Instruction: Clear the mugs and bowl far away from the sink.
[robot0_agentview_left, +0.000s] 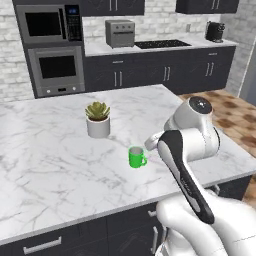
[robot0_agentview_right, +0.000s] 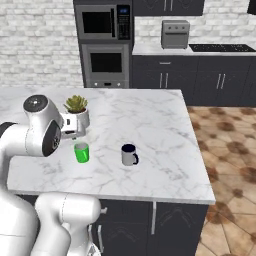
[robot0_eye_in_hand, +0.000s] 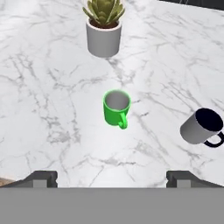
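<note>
On marble counter (robot0_eye_in_hand: 52, 87), upright green mug (robot0_eye_in_hand: 117, 108)

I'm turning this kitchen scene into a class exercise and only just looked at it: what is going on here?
A white robot arm is working over a marble counter. Its gripper is open and empty, hanging above the green mug, which stands upright on the counter. The grey mug with the navy inside stands a little apart to one side, also upright. A potted plant sits beyond the green mug. Neither mug is being held.
</note>
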